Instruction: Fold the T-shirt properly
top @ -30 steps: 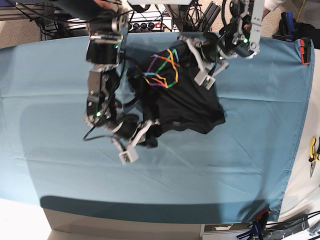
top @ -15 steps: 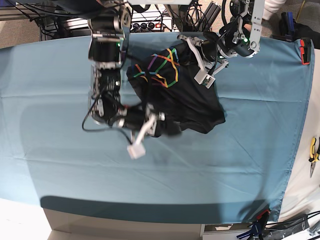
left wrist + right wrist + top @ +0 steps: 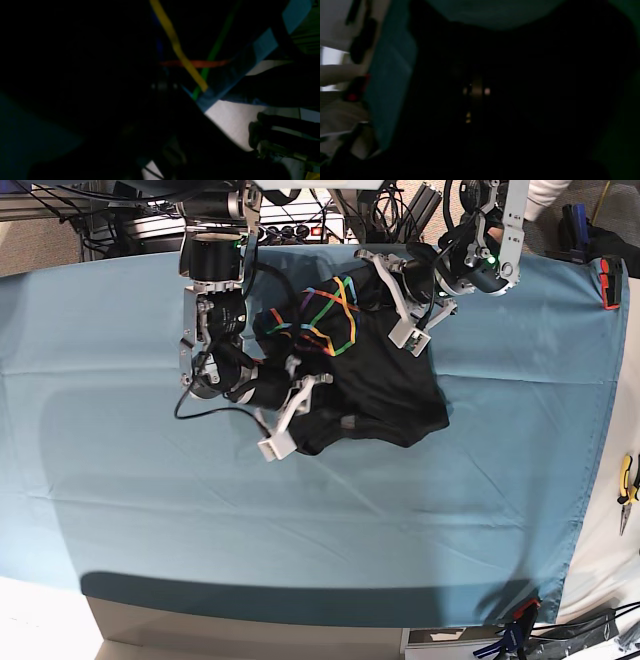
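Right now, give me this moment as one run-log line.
stage: mid-fold | T-shirt: bunched on cloth, print up | left gripper: shut above T-shirt's far edge | right gripper: shut above its near-left edge

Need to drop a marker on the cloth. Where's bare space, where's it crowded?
Free: the near half of the teal cloth below the T-shirt, and its left side. A strip right of the shirt, before the pliers, is bare too. Crowded: far centre, both arms over the bunched shirt.

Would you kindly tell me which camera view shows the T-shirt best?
The base view: the whole crumpled T-shirt lies on the teal cloth. The left wrist view shows mostly dark fabric with coloured print lines; the right wrist view is almost black.
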